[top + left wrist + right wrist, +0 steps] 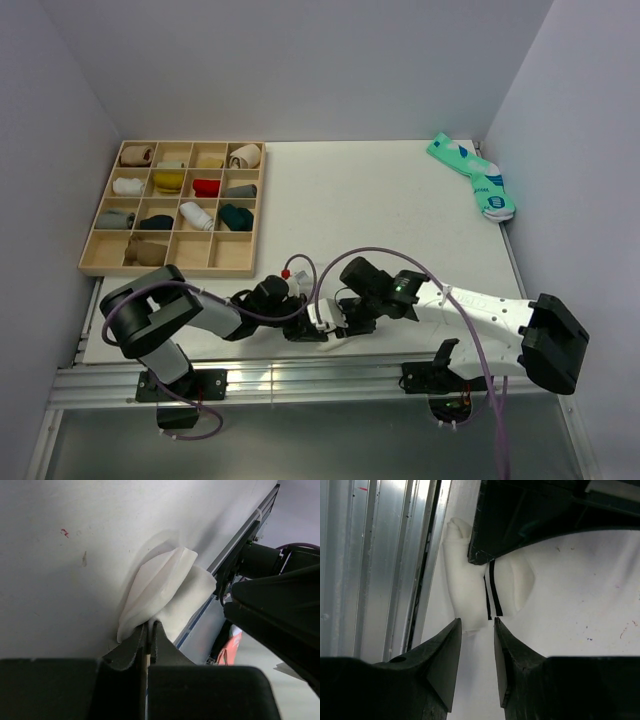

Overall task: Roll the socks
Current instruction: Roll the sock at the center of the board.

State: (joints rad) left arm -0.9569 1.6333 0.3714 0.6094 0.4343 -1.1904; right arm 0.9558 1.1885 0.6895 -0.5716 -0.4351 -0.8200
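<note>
A short white sock (165, 585) with two dark cuff stripes (492, 592) lies folded at the table's near edge, next to the rail. My left gripper (150, 626) is shut on one end of it, with fabric pinched between its fingers. My right gripper (476, 622) faces it from the other side, open, and the striped cuff edge lies just beyond its fingertips. From above, both grippers meet over the white sock (338, 336). A teal pair of socks (472, 177) lies at the back right corner. No tan-brown sock lies loose in view.
A wooden compartment tray (172, 265) with several rolled socks stands at the back left. The aluminium rail (380, 555) runs right beside the white sock. The left gripper's dark body (530, 515) hangs over the sock. The right arm (280, 605) is close by.
</note>
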